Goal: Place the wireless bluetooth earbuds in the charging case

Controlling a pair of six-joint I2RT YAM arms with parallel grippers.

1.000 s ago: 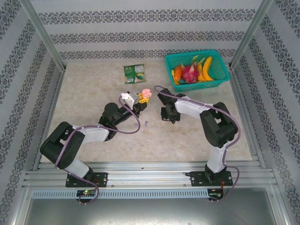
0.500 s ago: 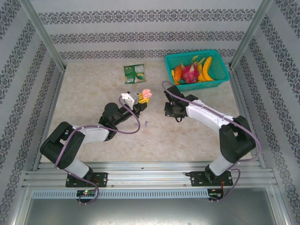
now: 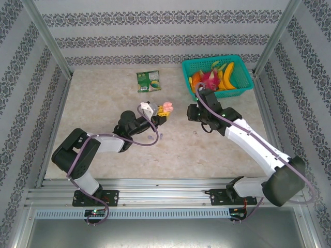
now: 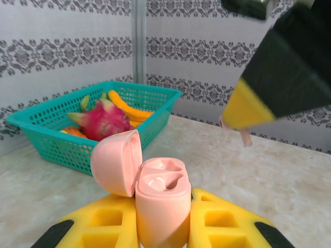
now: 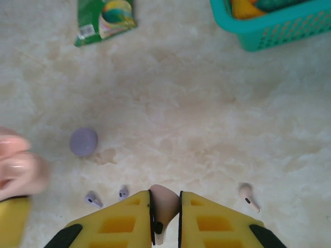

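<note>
The left claw (image 4: 163, 228) clamps the pink charging case (image 4: 163, 201) upright, lid open leftward. The right claw (image 5: 164, 217) pinches a pink earbud (image 5: 164, 202), stem toward frame bottom.

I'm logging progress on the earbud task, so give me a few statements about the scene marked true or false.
The left hand holds the pink charging case with its lid open. True.
An earbud already sits in that case. False: it is empty.
The right hand pinches a pale pink earbud. True.
The lavender case lies in the basket. False: the lavender case lies on the table.
</note>
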